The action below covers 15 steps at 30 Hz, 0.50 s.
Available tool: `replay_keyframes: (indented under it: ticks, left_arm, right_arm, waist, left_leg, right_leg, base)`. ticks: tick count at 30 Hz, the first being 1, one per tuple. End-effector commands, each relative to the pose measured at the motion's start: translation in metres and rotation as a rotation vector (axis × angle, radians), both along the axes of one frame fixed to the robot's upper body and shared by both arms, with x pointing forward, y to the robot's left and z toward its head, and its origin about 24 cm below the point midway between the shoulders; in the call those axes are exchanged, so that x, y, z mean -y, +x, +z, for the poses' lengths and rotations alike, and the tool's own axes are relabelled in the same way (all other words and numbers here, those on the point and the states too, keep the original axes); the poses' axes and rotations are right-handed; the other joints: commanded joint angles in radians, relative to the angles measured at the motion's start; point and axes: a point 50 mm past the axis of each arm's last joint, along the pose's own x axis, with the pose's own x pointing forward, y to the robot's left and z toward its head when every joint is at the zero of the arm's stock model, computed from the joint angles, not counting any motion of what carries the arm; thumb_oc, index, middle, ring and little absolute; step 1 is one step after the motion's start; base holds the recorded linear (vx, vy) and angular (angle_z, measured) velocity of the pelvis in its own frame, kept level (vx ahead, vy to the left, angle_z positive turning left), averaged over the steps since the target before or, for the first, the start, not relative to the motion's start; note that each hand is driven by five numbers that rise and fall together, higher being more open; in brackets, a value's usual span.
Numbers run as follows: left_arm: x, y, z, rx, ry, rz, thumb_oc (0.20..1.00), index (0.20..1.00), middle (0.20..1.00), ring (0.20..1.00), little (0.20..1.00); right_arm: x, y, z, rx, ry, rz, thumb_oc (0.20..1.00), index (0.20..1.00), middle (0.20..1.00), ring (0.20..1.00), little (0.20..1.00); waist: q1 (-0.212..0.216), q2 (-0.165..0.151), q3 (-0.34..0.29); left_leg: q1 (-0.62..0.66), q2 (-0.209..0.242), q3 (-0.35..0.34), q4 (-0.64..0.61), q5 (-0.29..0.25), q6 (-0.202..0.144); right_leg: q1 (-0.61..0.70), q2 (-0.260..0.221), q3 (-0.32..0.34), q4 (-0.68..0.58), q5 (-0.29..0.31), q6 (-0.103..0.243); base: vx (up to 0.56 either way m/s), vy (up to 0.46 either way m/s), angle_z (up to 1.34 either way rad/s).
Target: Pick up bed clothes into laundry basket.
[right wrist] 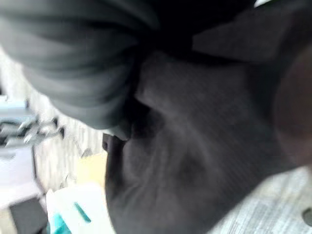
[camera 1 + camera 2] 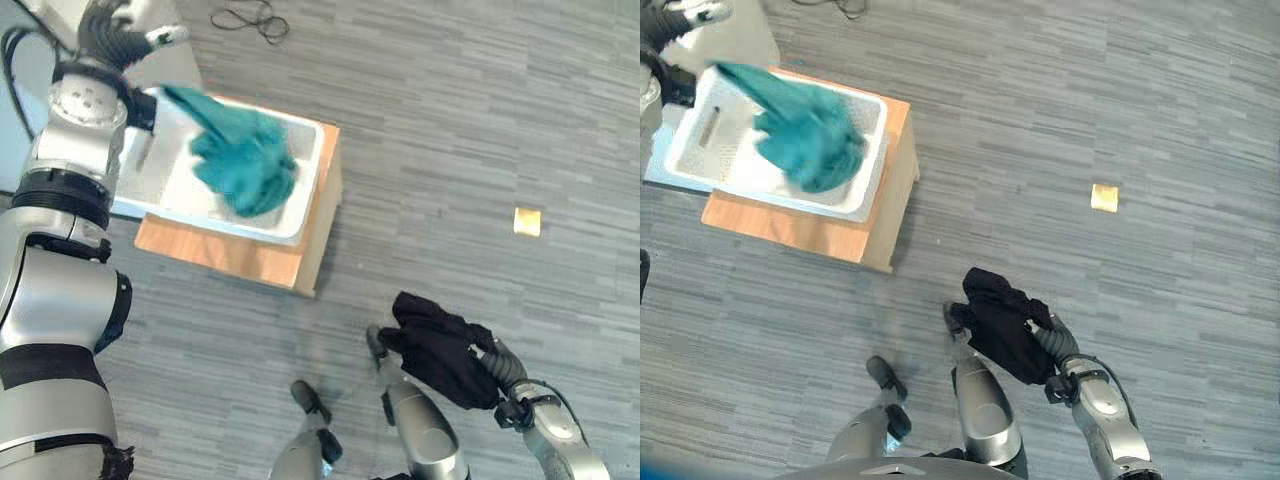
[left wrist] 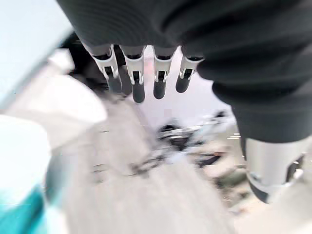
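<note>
A teal cloth [image 2: 245, 160] lies heaped in the white laundry basket [image 2: 310, 180], with one end trailing up over the basket's far left rim. My left hand [image 2: 160, 36] is raised just beyond that rim; in its wrist view the fingers [image 3: 137, 85] hang straight and hold nothing. Low on the right, my right hand [image 2: 500, 362] is shut on a bunched black garment [image 2: 440, 345], held up off the floor. That black garment [image 1: 195, 146] covers the hand's fingers in the right wrist view, and the basket [image 1: 73, 207] shows in its corner.
The basket stands on a low wooden box [image 2: 230, 255] on grey striped carpet. A small yellow square [image 2: 527, 221] lies on the floor to the right. A pale surface [image 2: 740, 40] borders the basket at the far left.
</note>
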Motion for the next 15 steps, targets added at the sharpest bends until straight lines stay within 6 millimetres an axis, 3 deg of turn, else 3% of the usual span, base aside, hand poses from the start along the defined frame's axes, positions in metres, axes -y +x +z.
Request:
replay_keyframes:
  ticks: [1, 3, 4, 5, 6, 8, 9, 10, 11, 12, 15]
  left_arm:
    - [-0.003, -0.018, 0.035, 0.190, -0.033, -0.032, 1.000, 1.000, 1.000, 1.000, 1.000]
    - [0.018, -0.021, 0.037, 0.238, -0.075, -0.173, 1.000, 1.000, 1.000, 1.000, 1.000]
    - [0.034, -0.024, 0.037, 0.273, -0.083, -0.252, 1.000, 1.000, 1.000, 1.000, 1.000]
    - [0.047, -0.032, 0.021, 0.290, -0.104, -0.371, 1.000, 1.000, 1.000, 1.000, 1.000]
    - [0.046, -0.032, 0.020, 0.290, -0.107, -0.369, 1.000, 1.000, 1.000, 1.000, 1.000]
    - [0.054, -0.040, -0.010, 0.260, -0.159, -0.487, 1.000, 1.000, 1.000, 1.000, 1.000]
    - [0.055, -0.046, -0.029, 0.231, -0.184, -0.530, 1.000, 1.000, 1.000, 1.000, 1.000]
    - [0.060, -0.054, -0.069, 0.137, -0.275, -0.637, 1.000, 1.000, 1.000, 1.000, 1.000]
    - [0.058, -0.055, -0.070, 0.138, -0.279, -0.632, 1.000, 1.000, 1.000, 1.000, 1.000]
    - [0.058, -0.057, -0.084, 0.081, -0.300, -0.651, 1.000, 1.000, 1.000, 1.000, 1.000]
    - [0.055, -0.074, -0.148, -0.104, -0.467, -0.688, 1.000, 1.000, 1.000, 1.000, 1.000]
  right_arm:
    - [0.031, -0.008, 0.009, 0.069, 0.105, -0.190, 0.200, 0.200, 0.200, 0.200, 0.200]
    - [0.068, -0.003, 0.032, 0.160, -0.027, -0.309, 0.200, 0.200, 0.200, 0.200, 0.200]
    - [0.090, 0.004, 0.053, 0.232, -0.125, -0.373, 0.200, 0.200, 0.200, 0.200, 0.200]
    - [0.113, 0.013, 0.086, 0.325, -0.288, -0.406, 0.200, 0.200, 0.200, 0.200, 0.200]
    - [0.113, 0.014, 0.087, 0.325, -0.291, -0.404, 0.200, 0.200, 0.200, 0.200, 0.200]
    - [0.134, 0.023, 0.127, 0.407, -0.495, -0.402, 0.200, 0.200, 0.200, 0.200, 0.200]
    - [0.144, 0.029, 0.158, 0.473, -0.608, -0.403, 0.200, 0.200, 0.200, 0.200, 0.200]
    - [0.160, 0.041, 0.219, 0.581, -0.830, -0.408, 0.200, 0.200, 0.200, 0.200, 0.200]
    - [0.159, 0.043, 0.220, 0.584, -0.832, -0.403, 0.200, 0.200, 0.200, 0.200, 0.200]
    - [0.160, 0.051, 0.240, 0.625, -0.853, -0.412, 0.200, 0.200, 0.200, 0.200, 0.200]
    - [0.170, 0.069, 0.287, 0.666, -0.935, -0.458, 0.200, 0.200, 0.200, 0.200, 0.200]
  waist:
    - [-0.003, 0.007, -0.065]
    - [0.012, 0.005, -0.079]
    - [0.025, 0.002, -0.084]
    - [0.048, -0.004, -0.089]
    - [0.046, -0.002, -0.091]
    - [0.073, -0.016, -0.095]
    - [0.086, -0.018, -0.101]
    - [0.125, -0.032, -0.113]
    - [0.120, -0.030, -0.114]
    - [0.133, -0.037, -0.121]
    - [0.191, -0.062, -0.132]
  left_leg:
    - [0.035, 0.018, -0.059, 0.013, 0.010, -0.030]
    - [0.043, 0.014, -0.089, 0.013, 0.005, -0.026]
    - [0.047, 0.009, -0.106, 0.013, 0.003, -0.022]
    - [0.051, 0.005, -0.126, 0.013, -0.001, -0.017]
    - [0.048, 0.005, -0.126, 0.013, 0.003, -0.017]
    - [0.058, 0.003, -0.141, 0.013, -0.006, -0.013]
    - [0.059, 0.001, -0.145, 0.013, -0.004, -0.012]
    - [0.070, 0.000, -0.155, 0.013, -0.013, -0.010]
    - [0.068, 0.000, -0.154, 0.013, -0.009, -0.010]
    - [0.069, 0.000, -0.158, 0.013, -0.009, -0.009]
    - [0.072, -0.004, -0.180, 0.013, -0.008, -0.008]
  right_leg:
    - [0.058, -0.058, -0.050, 0.046, -0.128, 0.106]
    - [0.091, -0.065, -0.079, 0.042, -0.134, 0.106]
    - [0.105, -0.068, -0.091, 0.045, -0.138, 0.106]
    - [0.118, -0.071, -0.103, 0.047, -0.143, 0.105]
    - [0.115, -0.071, -0.103, 0.047, -0.139, 0.104]
    - [0.132, -0.074, -0.111, 0.045, -0.145, 0.105]
    - [0.136, -0.074, -0.115, 0.045, -0.142, 0.104]
    - [0.155, -0.076, -0.122, 0.041, -0.147, 0.105]
    - [0.152, -0.075, -0.121, 0.040, -0.143, 0.104]
    - [0.159, -0.075, -0.125, 0.039, -0.144, 0.103]
    - [0.183, -0.078, -0.146, 0.033, -0.145, 0.102]
  base:
    - [0.01, -0.038, 0.54]
    - [0.01, -0.013, 0.49]
    - [0.00, 0.020, 0.58]
    - [-0.01, 0.012, 0.46]
    - [-0.01, 0.022, 0.37]
    - [-0.01, 0.033, 0.18]
    - [0.00, 0.073, 0.07]
    - [-0.02, 0.055, 0.02]
    - [0.00, 0.045, -0.02]
    - [-0.02, 0.010, 0.17]
    - [-0.01, 0.003, 0.10]
